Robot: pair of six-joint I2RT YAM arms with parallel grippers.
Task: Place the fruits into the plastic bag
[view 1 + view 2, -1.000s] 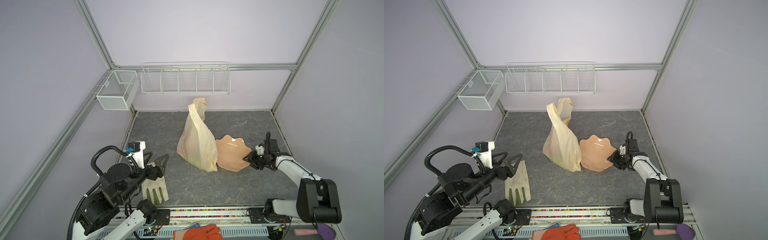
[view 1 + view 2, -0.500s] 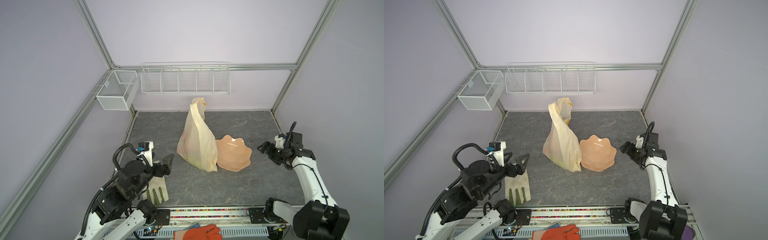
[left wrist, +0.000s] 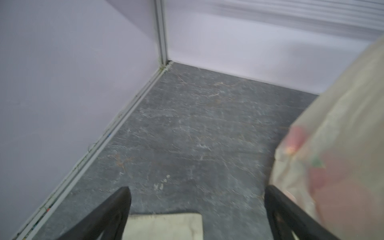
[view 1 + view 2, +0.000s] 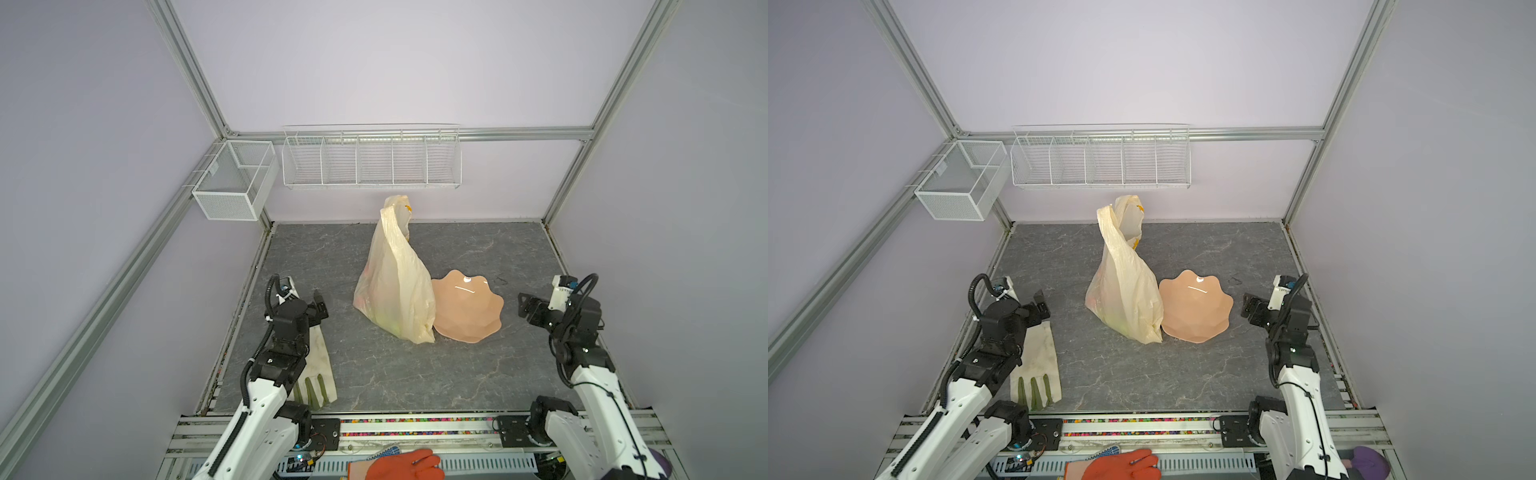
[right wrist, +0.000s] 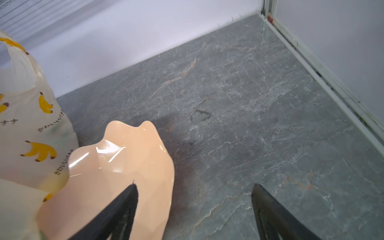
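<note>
Left fingers (image 3: 108, 214), right fingers (image 5: 116, 212) gape empty; plastic bag (image 4: 395, 291) stands between them.

The plastic bag (image 4: 395, 286) is seen standing upright mid-tabletop (image 4: 457, 374), its handles drawn upward. Faint pink and green fruits (image 4: 384, 320) are made out through its lower wall. The peach plate (image 4: 467, 309) is set touching its right side. The left pincer (image 4: 319, 306) is held above a cream glove (image 4: 318, 370). The right pincer (image 4: 524, 309) is held near the plate, apart from it.
</note>
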